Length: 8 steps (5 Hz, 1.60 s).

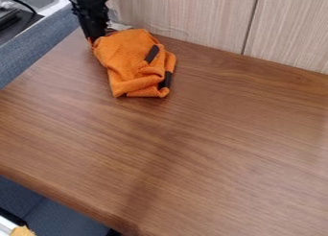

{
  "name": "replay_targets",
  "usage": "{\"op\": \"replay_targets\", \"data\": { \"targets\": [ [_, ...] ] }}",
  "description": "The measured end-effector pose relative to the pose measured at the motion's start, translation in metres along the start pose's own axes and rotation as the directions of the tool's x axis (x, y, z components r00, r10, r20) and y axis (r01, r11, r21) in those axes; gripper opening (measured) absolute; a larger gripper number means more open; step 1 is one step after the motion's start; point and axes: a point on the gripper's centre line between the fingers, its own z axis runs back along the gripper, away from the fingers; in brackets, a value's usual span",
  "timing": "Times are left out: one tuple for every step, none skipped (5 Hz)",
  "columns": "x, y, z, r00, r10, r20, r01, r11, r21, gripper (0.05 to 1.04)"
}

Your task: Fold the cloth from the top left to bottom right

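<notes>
Jaws of the black gripper (pixel 95 37) are placed at the upper left of the bunched orange cloth (pixel 126 57); whether they are open or closed cannot be told. The cloth is set near the upper left corner of the desk (pixel 198 144), backed by a panelled wall (pixel 186 14).

From the middle of the tabletop (pixel 211 148), open wood runs out toward 3, 5, 6 and 8 o'clock, room enough for a low pass. At 11 o'clock the bunched orange cloth (pixel 125 53) stands in the way, with the black gripper (pixel 96 37) at the cloth's own 10 o'clock side (a tight corner, that one). The wall panel (pixel 192 14) bars the way from 11 to 2 o'clock; blue-grey upholstery (pixel 38 45) flanks the edge between 9 and 11.
</notes>
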Motion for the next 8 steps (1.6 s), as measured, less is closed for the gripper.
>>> {"op": "replay_targets", "data": {
  "targets": [
    [0.001,-0.003,0.011,0.999,-0.013,0.031,0.013,1.0,0.006,0.061],
    [0.002,-0.013,0.028,0.996,-0.045,0.078,0.044,0.999,0.011,0.059],
    [0.006,-0.03,0.059,0.984,-0.095,0.152,0.089,0.995,0.049,0.059],
    [0.012,-0.052,0.081,0.962,-0.178,0.206,0.166,0.983,0.073,0.059],
    [0.016,-0.092,0.093,0.923,-0.306,0.234,0.294,0.952,0.087,0.059],
    [0.012,-0.125,0.093,0.882,-0.412,0.228,0.402,0.911,0.091,0.059],
    [0.001,-0.154,0.083,0.85,-0.486,0.204,0.483,0.873,0.068,0.059],
    [-0.016,-0.169,0.072,0.818,-0.544,0.187,0.545,0.837,0.052,0.059]
  ]
}}
